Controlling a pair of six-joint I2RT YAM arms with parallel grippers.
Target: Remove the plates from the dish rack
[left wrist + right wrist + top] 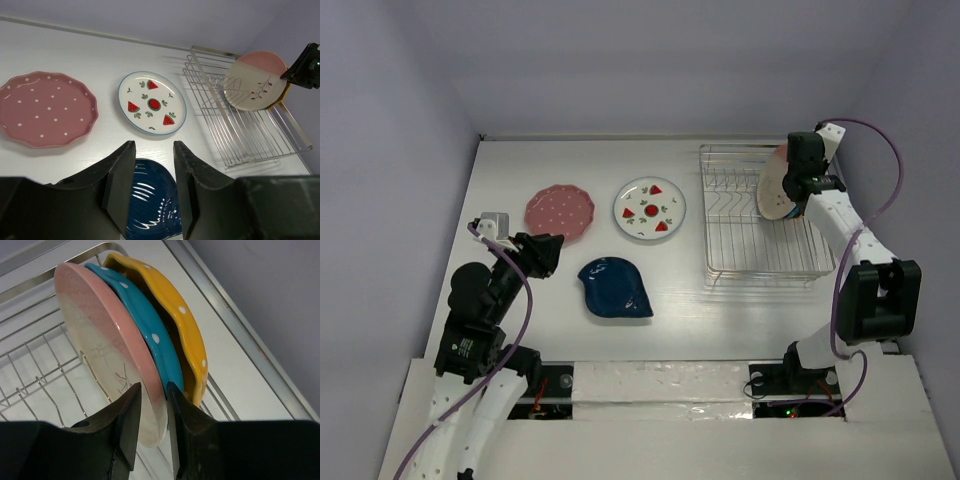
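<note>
The dish rack (760, 262) stands at the right. The cream-and-pink sprig plate (95, 335), the light blue dotted plate (145, 332) and the yellow-orange dotted plate (175, 310) stand upright in its far right end. My right gripper (154, 387) is shut on the rim of the cream-and-pink plate (772, 190). The pink dotted plate (560, 212), the watermelon plate (650, 208) and the dark blue leaf plate (615, 288) lie flat on the table. My left gripper (154, 146) is open and empty, hovering to the left of the dark blue plate (150, 200).
The rest of the rack (250, 135) holds only bare tines. White walls close in the table at the back and both sides. A small grey square object (496, 220) lies by the left arm.
</note>
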